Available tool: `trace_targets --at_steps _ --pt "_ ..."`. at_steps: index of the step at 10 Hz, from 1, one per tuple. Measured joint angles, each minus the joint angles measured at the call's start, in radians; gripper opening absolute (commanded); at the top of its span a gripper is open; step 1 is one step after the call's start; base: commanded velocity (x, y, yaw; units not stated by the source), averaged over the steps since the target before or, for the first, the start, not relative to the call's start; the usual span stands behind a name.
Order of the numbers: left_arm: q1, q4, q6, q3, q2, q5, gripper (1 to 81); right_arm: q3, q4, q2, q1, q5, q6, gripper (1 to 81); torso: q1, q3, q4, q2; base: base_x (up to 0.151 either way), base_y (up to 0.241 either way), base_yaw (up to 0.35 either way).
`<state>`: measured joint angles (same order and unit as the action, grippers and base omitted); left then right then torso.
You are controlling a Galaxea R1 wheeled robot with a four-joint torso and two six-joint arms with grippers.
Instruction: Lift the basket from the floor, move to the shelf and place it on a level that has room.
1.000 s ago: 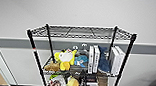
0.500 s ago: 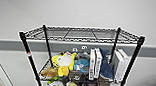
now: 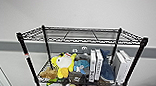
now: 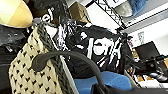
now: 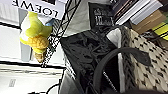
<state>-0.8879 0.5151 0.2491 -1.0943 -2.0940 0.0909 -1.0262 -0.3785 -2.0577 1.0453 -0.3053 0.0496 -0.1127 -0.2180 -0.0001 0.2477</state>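
Shelf (image 3: 81, 58) loomed nearer than a second earlier: camera approach, not object motion. Top level (image 3: 81, 35) bare at 12 o'clock; yellow plush toy (image 3: 63, 65) at 7 o'clock. Basket (image 4: 30, 67) seen beside both wrists, off floor. Finger state: cannot tell. Placement judged pending.

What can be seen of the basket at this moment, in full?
The basket shows in both wrist views. Its wall looks woven, cream with a pattern of small dark marks, topped by a thick black braided rim. A dark loop handle arches over the rim on each side. Something pale shows just inside the rim. In the right wrist view it appears close to the shelf. Both hands appear to grip it by the handles.
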Motion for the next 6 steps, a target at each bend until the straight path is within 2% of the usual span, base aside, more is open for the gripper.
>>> trace_targets --at_steps 3,6 --pt "0.004 0.0 0.01 0.057 0.027 -0.001 1.0 0.053 0.008 0.027 -0.001 -0.003 0.0 1.0 0.0 0.0 0.0 0.0 0.0 0.0 0.0" --pt "0.05 0.0 0.01 0.149 0.08 0.002 1.0 0.161 0.024 0.088 -0.034 -0.002 0.003 1.0 0.0 0.0 0.0 0.0 0.0 0.0 0.0"
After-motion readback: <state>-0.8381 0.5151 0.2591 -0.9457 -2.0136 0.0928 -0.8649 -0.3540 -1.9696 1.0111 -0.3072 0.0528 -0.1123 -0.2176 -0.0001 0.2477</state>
